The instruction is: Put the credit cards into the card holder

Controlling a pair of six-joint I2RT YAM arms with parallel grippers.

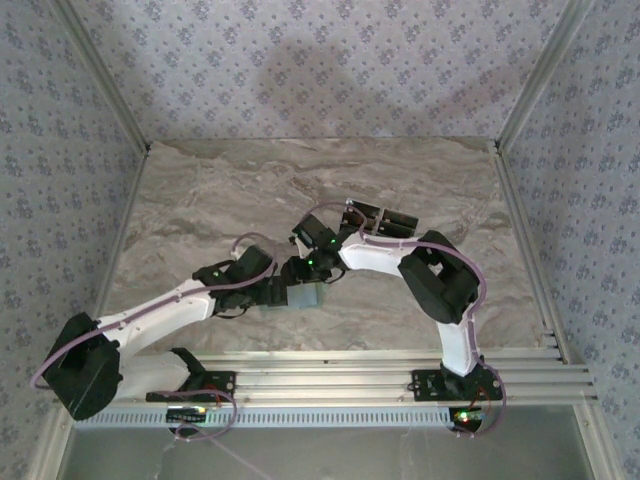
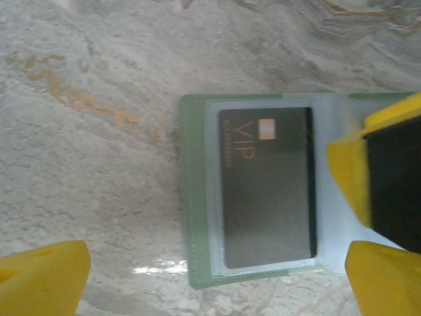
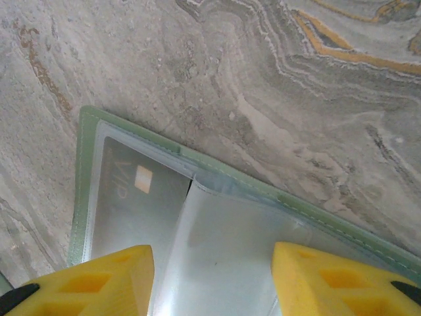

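Two grippers hang over the card holder (image 2: pixel 197 197), which we see lying open on the bench (image 2: pixel 85 164): the left gripper (image 2: pixel 210 283) spread wide and empty, the right gripper (image 3: pixel 210 283) half spread above its clear sleeve (image 3: pixel 230 250). One black card (image 2: pixel 270 191) sits tucked inside a sleeve pocket there.

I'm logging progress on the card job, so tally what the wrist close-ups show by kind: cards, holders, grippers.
Card holders: 1, the green card holder, lying open on the table
Credit cards: 1, the black VIP card, tucked inside it
Grippers: 2, the left gripper and the right gripper
Total: 4
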